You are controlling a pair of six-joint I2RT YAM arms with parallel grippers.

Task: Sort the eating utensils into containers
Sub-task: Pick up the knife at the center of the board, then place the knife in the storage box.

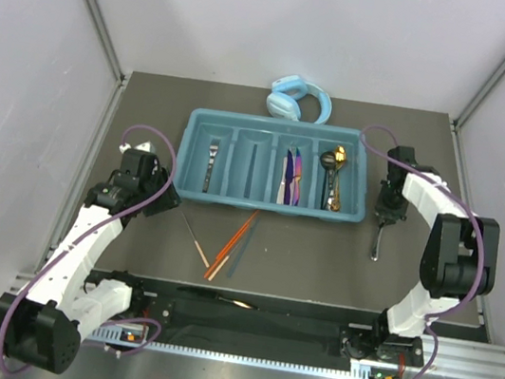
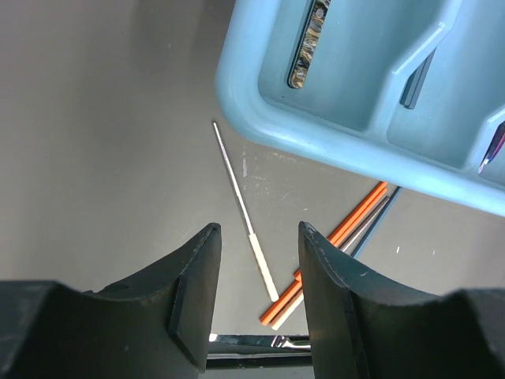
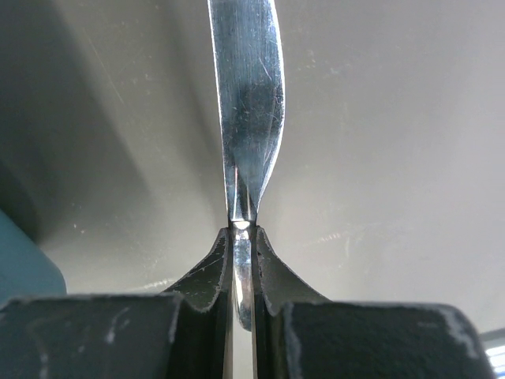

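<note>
Dark tabletop (image 1: 318, 258): right gripper (image 3: 242, 234) clamps a silver knife (image 3: 248, 103) beside the teal tray (image 1: 269, 207); left gripper (image 2: 258, 238) part-open, empty.

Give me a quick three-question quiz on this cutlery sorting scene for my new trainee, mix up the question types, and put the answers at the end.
1. True or false: the right gripper is shut on a silver knife.
2. Where do the orange chopsticks lie, relative to the tray? A) inside it B) on the table in front of it C) underneath it
3. How many compartments does the tray have?
Key: 1 true; 2 B; 3 four.
</note>
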